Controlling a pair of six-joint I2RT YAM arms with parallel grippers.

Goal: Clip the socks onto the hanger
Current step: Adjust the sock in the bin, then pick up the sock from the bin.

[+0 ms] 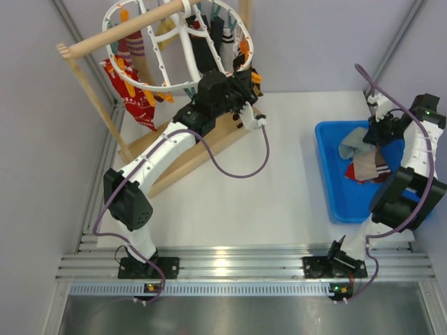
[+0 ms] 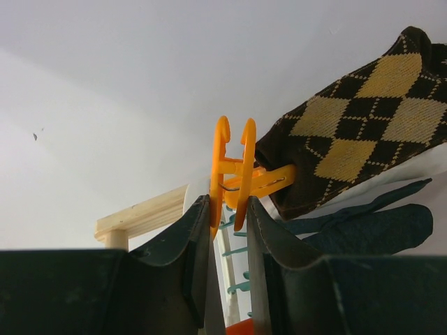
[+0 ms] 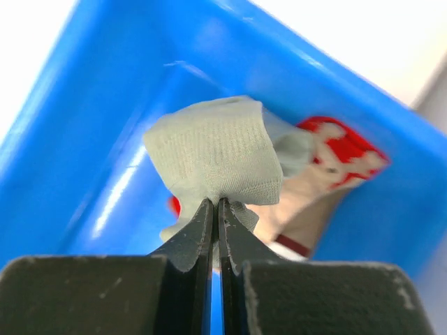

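Note:
The white oval hanger (image 1: 162, 88) hangs from a wooden rod at the back left, with several socks clipped to it. My left gripper (image 1: 246, 75) is at its right rim. In the left wrist view it (image 2: 228, 209) is shut on the handles of an orange clip (image 2: 234, 164), whose tip is on the edge of the brown-and-black argyle sock (image 2: 356, 125). My right gripper (image 1: 377, 132) is over the blue bin (image 1: 342, 199). In the right wrist view it (image 3: 214, 206) is shut on a fold of a grey sock (image 3: 216, 150), which is lifted above the bin floor.
The wooden rack has a rod (image 1: 126, 31) and slanted base boards (image 1: 195, 153) under my left arm. A red patterned sock (image 1: 136, 101) and dark socks (image 1: 206, 49) hang from the hanger. More socks, one red patterned (image 3: 342, 150), lie in the bin. A dark teal sock (image 2: 377, 223) hangs beside the clip.

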